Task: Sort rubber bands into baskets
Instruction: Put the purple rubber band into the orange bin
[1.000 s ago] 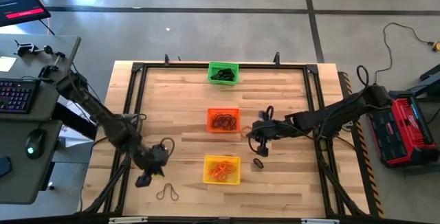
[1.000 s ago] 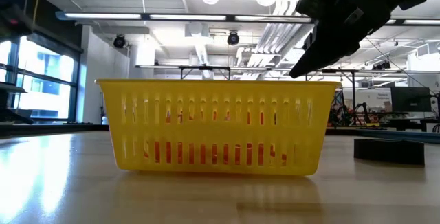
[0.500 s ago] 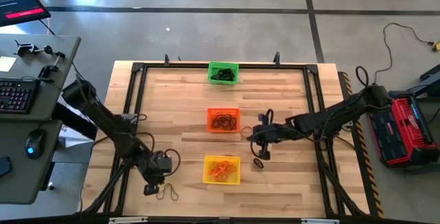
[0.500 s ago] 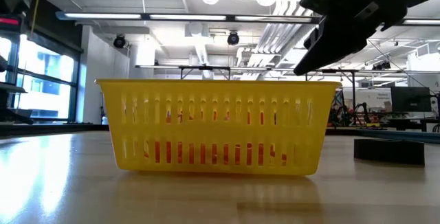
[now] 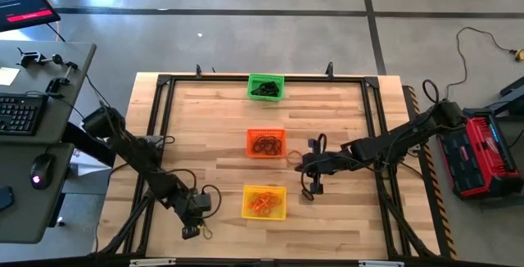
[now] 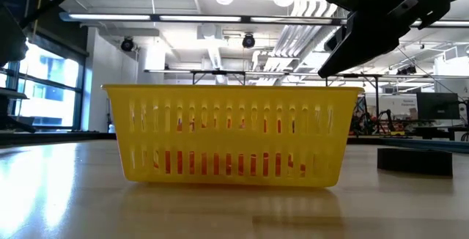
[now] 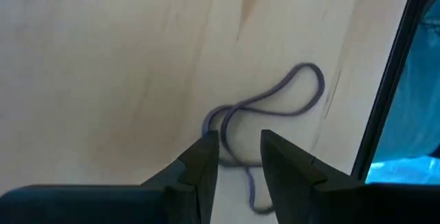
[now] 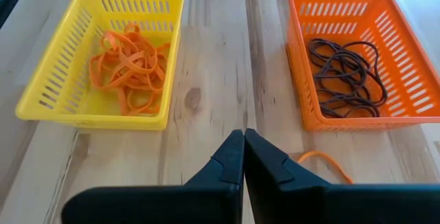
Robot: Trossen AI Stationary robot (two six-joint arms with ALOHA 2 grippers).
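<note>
One thin dark rubber band (image 7: pixel 265 110) lies twisted on the bare wood close to the table's near-left edge, just ahead of the left gripper (image 7: pixel 237 159), whose jaws stand slightly parted over it, holding nothing. Three baskets run down the table's middle: green basket (image 5: pixel 266 86) at the far edge, orange basket (image 8: pixel 350 56) with dark bands, yellow basket (image 8: pixel 106 56) with orange bands. Open wood separates them. To the right of the last two hangs the right gripper (image 8: pixel 244 157), jaws pressed together, an orange band (image 8: pixel 323 162) beside it. No writing is readable.
</note>
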